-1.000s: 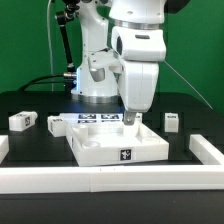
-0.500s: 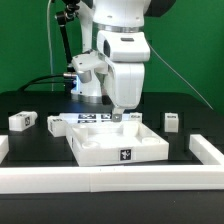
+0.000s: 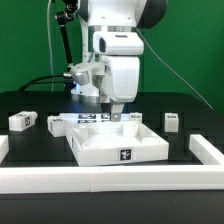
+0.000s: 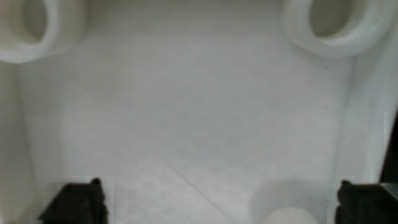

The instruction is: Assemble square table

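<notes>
Exterior view: the square table top lies mid-table, with the gripper hanging over its twelve o'clock rim. Two block legs sit at its nine o'clock and a third leg at two o'clock. Wrist view: the fingertips are spread wide above the top's floor, holding nothing.
</notes>
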Available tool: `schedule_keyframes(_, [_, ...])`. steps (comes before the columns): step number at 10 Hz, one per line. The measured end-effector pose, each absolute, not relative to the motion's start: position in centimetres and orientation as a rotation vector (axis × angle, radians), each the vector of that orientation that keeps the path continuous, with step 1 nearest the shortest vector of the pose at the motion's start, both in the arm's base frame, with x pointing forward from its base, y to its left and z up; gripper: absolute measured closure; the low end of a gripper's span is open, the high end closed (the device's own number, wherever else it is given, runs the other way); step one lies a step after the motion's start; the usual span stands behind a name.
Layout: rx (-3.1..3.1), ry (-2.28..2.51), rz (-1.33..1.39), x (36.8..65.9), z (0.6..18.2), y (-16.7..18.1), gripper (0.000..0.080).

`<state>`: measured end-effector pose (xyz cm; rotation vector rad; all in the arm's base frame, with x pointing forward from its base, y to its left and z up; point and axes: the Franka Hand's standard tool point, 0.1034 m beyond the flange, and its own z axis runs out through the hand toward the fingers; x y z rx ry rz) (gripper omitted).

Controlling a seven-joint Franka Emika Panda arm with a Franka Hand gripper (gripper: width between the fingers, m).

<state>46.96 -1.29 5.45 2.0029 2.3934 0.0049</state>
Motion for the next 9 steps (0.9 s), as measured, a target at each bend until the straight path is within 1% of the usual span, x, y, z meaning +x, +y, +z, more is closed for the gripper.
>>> schedule_keyframes(5, [2.011,2.395,-0.003,46.7,5.2,-1.3,0.015])
schedule_keyframes(7, [2.027,2.407,-0.016,44.4,4.1,-1.1,0.015])
schedule_keyframes(9, [2.039,2.421,-0.034,43.5,3.2,-1.1,0.015])
